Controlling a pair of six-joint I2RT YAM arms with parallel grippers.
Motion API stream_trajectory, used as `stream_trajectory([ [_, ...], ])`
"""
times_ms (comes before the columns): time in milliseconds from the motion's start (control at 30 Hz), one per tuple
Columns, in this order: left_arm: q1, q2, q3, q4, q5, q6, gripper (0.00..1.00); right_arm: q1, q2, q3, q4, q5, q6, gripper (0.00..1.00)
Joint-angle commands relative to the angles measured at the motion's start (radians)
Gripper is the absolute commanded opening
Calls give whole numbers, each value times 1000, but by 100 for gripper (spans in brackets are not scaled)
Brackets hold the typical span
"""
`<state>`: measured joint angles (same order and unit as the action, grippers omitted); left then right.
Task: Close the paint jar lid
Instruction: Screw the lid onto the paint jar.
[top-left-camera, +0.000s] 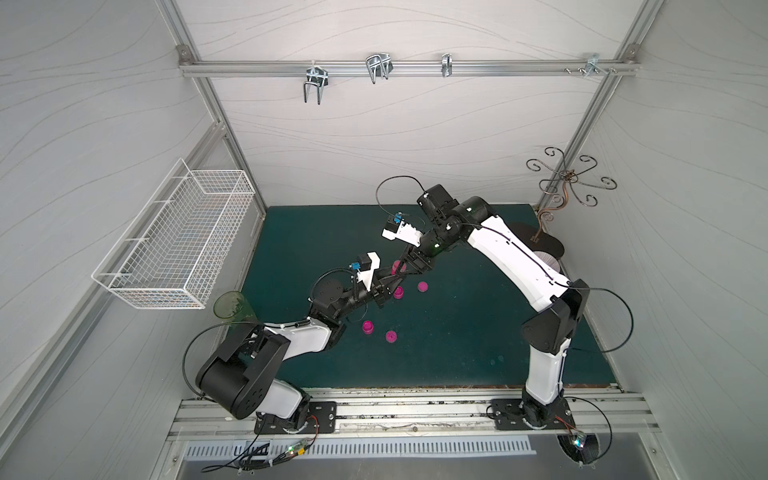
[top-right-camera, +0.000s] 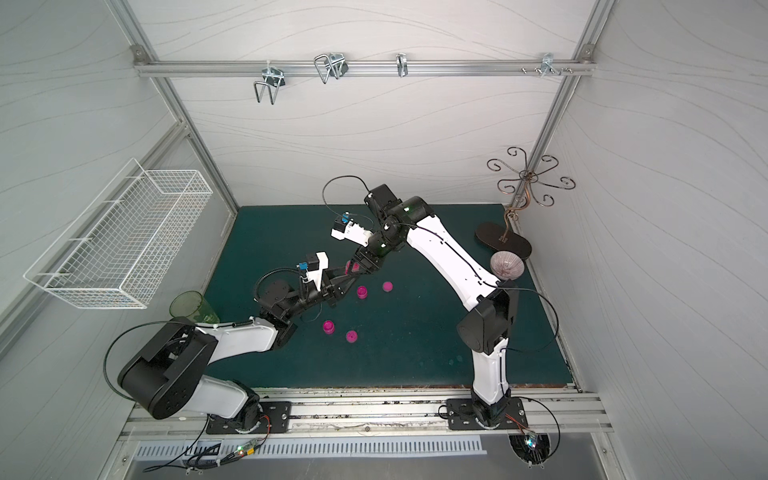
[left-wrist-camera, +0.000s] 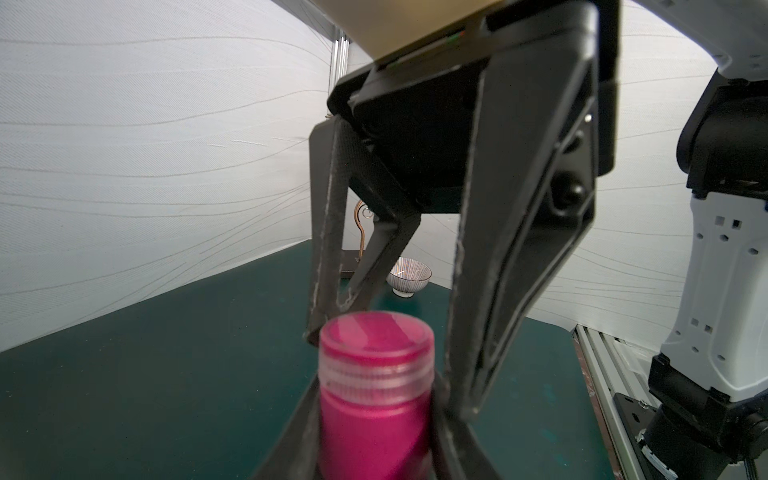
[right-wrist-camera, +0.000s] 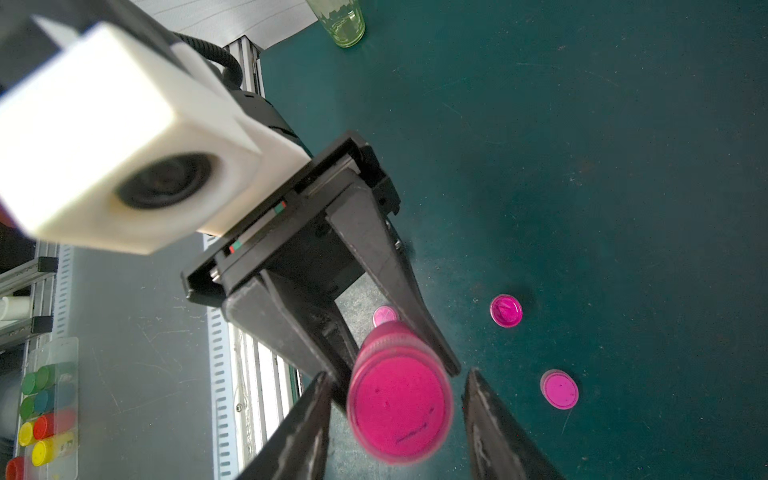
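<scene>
The left gripper is clamped on the body of the paint jar, which it holds above the middle of the green mat. The right gripper straddles the lid, its fingers apart with a gap on each side. The jar is magenta, with a clear ribbed band under a flat magenta lid that bears only faint dark scuffs. Four pink pieces lie close by on the near side. A green glass at the left edge and a bowl at the right stand well apart.
</scene>
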<state>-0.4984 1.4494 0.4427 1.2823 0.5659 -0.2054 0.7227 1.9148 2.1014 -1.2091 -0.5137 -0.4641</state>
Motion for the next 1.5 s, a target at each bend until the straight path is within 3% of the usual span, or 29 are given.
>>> stream_trajectory([
  [0,0,5,39,73,20,6,0,-9,6,22,-35,-17,-6,51],
  [133,0,12,42,71,17,7,0,-12,2,17,-38,-26,-4,47],
  [300,0,11,43,67,15,10,0,-16,11,16,-45,-44,7,33],
  [500,0,24,53,59,-5,17,0,-16,25,35,-38,-84,70,27],
  [600,-2,50,63,89,-44,13,0,0,11,-40,85,-88,237,24],
  [633,-3,60,69,104,-63,14,0,17,8,-66,132,-36,312,29],
  [700,-5,93,89,125,-100,18,0,51,21,-98,221,52,553,27],
  [767,-6,120,118,124,-124,25,0,86,40,-106,264,142,697,29],
  [833,-5,137,142,126,-136,20,0,128,41,-135,312,275,761,33],
  [900,-5,144,158,126,-125,24,0,133,41,-151,340,315,801,35],
  [1067,-2,105,130,126,-100,23,0,98,-60,-192,362,273,708,62],
  [1167,12,77,105,122,-46,-3,0,34,-144,-213,330,131,567,73],
  [1300,16,67,95,117,17,-37,0,-39,-172,-138,125,9,338,76],
  [1467,15,77,100,127,68,-70,0,-61,-136,-73,-23,55,145,77],
])
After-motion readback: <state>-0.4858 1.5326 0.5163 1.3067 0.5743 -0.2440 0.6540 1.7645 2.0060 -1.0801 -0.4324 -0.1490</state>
